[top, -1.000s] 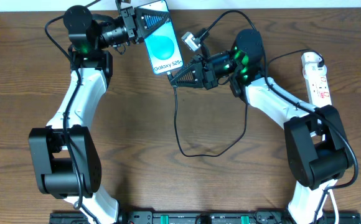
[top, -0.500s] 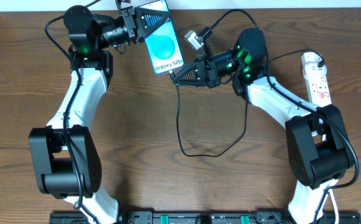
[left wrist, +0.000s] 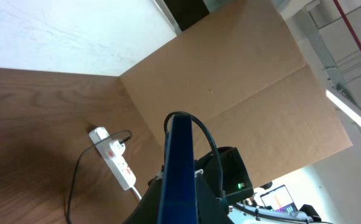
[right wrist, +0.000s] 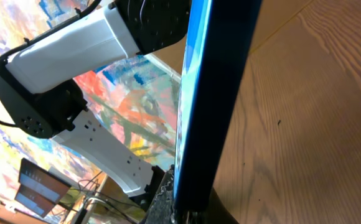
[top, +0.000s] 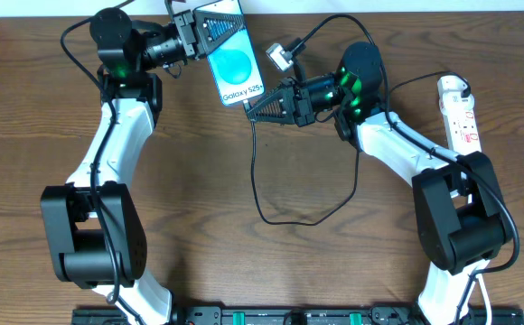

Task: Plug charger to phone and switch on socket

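The phone (top: 233, 56) is clamped at its top end in the left jaws, long axis pointing at the right jaws. Those are shut on the charger (top: 254, 167) plug, right at the phone's bottom edge (port end). The socket (top: 459, 113) lies well apart on the desk.

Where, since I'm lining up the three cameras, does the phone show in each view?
Overhead: the phone, top centre, blue screen up.
Left wrist: the phone edge-on, a blue strip at bottom centre.
Right wrist: the phone edge-on, a dark strip right of centre.
Shared landmark: the power strip, far right overhead, left of the phone in left wrist; absent from right wrist.
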`<action>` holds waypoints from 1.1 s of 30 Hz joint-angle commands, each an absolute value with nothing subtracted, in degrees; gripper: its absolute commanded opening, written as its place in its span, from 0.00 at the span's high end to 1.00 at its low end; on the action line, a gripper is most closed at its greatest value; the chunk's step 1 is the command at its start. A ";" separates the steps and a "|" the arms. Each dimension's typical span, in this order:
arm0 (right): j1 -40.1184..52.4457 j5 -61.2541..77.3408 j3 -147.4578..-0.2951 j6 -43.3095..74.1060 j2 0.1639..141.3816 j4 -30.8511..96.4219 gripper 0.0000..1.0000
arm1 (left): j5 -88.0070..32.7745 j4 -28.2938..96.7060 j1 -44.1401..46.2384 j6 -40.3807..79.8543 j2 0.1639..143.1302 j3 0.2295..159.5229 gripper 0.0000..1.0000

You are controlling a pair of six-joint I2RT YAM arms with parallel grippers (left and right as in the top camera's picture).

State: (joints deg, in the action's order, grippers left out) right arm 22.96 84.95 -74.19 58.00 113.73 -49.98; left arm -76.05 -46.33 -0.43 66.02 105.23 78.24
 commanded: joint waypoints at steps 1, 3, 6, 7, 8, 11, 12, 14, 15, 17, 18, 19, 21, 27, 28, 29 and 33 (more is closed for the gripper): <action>23.35 78.48 -74.74 58.28 113.58 -50.37 0.99 | -79.11 -46.59 -0.27 63.68 104.47 78.98 0.93; 23.35 77.95 -74.74 58.28 113.58 -50.39 0.99 | -80.49 -46.59 -0.27 63.61 104.47 78.98 0.93; 23.35 77.38 -74.74 58.26 113.58 -50.39 0.99 | -82.15 -46.59 -0.27 63.64 104.47 78.98 0.93; 23.35 76.99 -74.74 58.26 113.58 -50.39 0.99 | -82.74 -46.59 -0.27 63.64 104.47 78.98 0.93; 23.35 76.66 -74.74 58.26 113.58 -50.39 0.99 | -83.29 -46.59 -0.27 63.64 104.47 78.98 0.93; 23.35 76.14 -74.74 58.26 113.58 -50.39 0.99 | -84.12 -46.59 -0.27 63.64 104.47 78.98 0.93; 23.35 76.09 -74.74 58.26 113.58 -50.39 0.99 | -84.49 -46.59 -0.27 63.64 104.47 78.98 0.92; 23.35 75.94 -74.74 58.26 113.58 -50.39 0.99 | -85.10 -46.59 -0.27 63.64 104.47 78.98 0.93; 23.35 75.72 -74.74 58.26 113.58 -50.39 0.99 | -85.10 -46.59 -0.27 63.64 104.47 78.98 0.93; 23.35 75.64 -74.74 58.26 113.58 -50.39 0.85 | -85.08 -46.59 -0.30 63.64 104.47 78.98 0.93; 23.35 75.79 -74.74 58.26 113.58 -50.39 0.77 | -85.06 -46.59 -0.30 63.64 104.47 78.98 0.93; 23.35 75.81 -74.74 58.26 113.58 -50.39 0.66 | -85.06 -46.61 -0.30 63.64 104.47 78.98 0.93; 23.35 76.12 -74.74 58.26 113.58 -50.39 0.34 | -85.03 -46.61 -0.30 63.61 104.47 78.98 0.93; 22.81 78.35 -74.74 58.26 113.58 -50.74 0.01 | -85.08 -46.59 -0.30 60.58 104.47 78.98 0.92; 22.46 78.35 -74.74 58.28 113.58 -51.00 0.01 | -85.08 -46.61 -0.30 60.38 104.47 78.98 0.93; 22.09 78.35 -74.74 58.28 113.58 -51.40 0.01 | -85.10 -46.59 -0.30 60.18 104.47 78.98 0.93; 19.79 76.07 -74.74 58.28 113.58 -51.86 0.01 | -85.08 -46.59 -0.30 59.99 104.47 78.98 0.93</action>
State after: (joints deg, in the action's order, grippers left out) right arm 21.96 78.08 -74.11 58.41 113.95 -51.72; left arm -84.16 -46.30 -0.25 61.34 105.23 78.24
